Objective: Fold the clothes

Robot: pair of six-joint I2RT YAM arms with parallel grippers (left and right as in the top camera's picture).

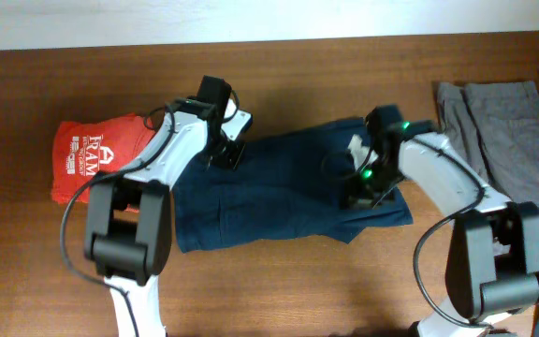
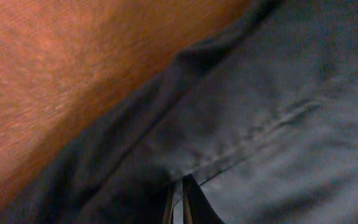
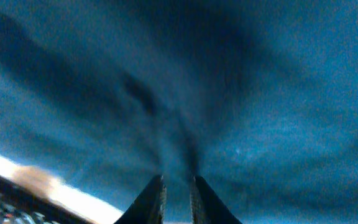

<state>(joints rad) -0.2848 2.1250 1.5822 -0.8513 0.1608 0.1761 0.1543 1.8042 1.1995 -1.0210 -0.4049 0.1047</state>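
Observation:
The dark navy shorts [image 1: 279,187] lie spread in the middle of the table, partly bunched at the right end. My left gripper [image 1: 225,154] sits on their upper left edge. In the left wrist view, the left gripper [image 2: 178,182] is shut on a fold of the navy cloth [image 2: 278,93] near a seam. My right gripper [image 1: 356,195] moves over the shorts' right part. The right wrist view shows this gripper [image 3: 178,179] with its fingers partly open over the blue fabric [image 3: 229,74].
A red T-shirt [image 1: 92,154] with white print lies folded at the left, beside my left arm. Grey shorts [image 1: 513,122] lie at the right edge. Bare wooden table [image 1: 298,281] runs along the front, and its surface [image 2: 55,74] shows beside the shorts' edge.

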